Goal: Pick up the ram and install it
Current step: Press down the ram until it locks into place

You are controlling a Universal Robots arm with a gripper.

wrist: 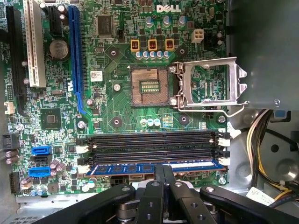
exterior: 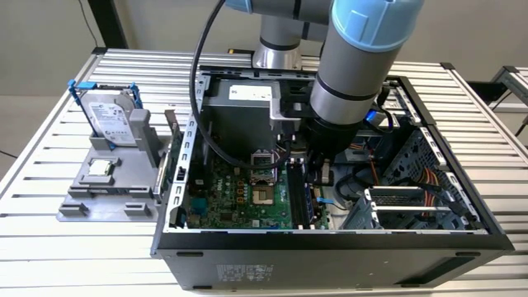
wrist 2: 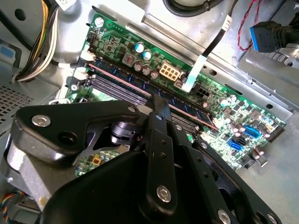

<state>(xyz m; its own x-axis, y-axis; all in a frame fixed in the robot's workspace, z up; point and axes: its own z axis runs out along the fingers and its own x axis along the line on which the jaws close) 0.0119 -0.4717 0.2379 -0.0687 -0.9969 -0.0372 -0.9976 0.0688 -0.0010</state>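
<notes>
Exterior view had the arm (exterior: 355, 74) reaching down into the open computer case (exterior: 330, 247) at frame centre, case sitting on the slatted bench (exterior: 49, 247). Tool (exterior: 323, 166) was down among the memory slots right of the green motherboard (exterior: 235, 195), mostly masked by the wrist. First wrist view put the ram (wrist: 154, 166) low in the frame, a blue stick lying along the slot nearest the camera, parallel to the black empty slots (wrist: 149, 144) just above it. Tool (wrist: 163, 173) fingers sat together at the stick's middle, narrow, touching or right over its top edge; couldn't tell whether they gripped it or only pressed on it, or whether it was fully seated. CPU socket (wrist: 149, 86) with its open metal bracket (wrist: 210, 84) sat mid-frame above the slots. Second wrist view showed the same black fingers (wrist 2: 161, 114) meeting at the slot row, ram (wrist 2: 187, 109) running diagonally past them. Hard drive (exterior: 111, 117) with blue rails stood upright in the grey holder (exterior: 107, 185) at the exterior view's left, well apart from the case.
</notes>
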